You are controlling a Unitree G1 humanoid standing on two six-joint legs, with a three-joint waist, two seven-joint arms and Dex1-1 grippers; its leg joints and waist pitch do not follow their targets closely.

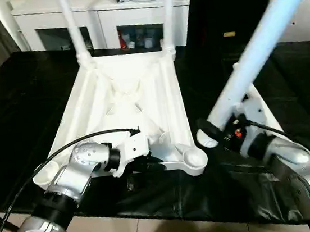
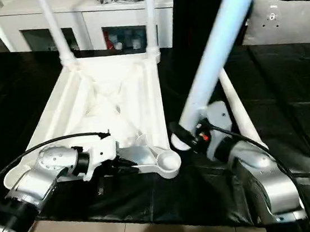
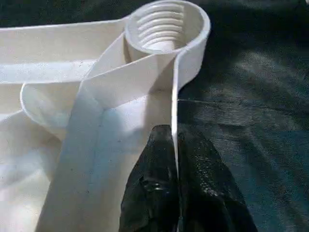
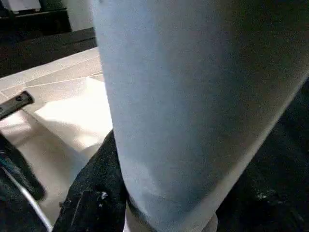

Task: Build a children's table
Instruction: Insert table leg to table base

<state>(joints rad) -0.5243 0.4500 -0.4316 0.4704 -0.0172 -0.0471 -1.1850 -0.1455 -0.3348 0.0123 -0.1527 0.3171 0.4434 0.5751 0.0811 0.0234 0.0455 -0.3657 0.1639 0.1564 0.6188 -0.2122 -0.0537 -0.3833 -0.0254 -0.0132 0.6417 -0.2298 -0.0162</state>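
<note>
Upturned white ribbed plastic tabletop [image 1: 124, 97] centre frame, left gripper [image 3: 175, 145] pinching its rim, right gripper [image 1: 216, 133] clamping long white tapered tube leg [image 1: 259, 46] at right.

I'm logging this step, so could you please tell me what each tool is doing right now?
Left tool: closed on the tabletop's rim.
Right tool: holding a table leg near its lower end.
</note>
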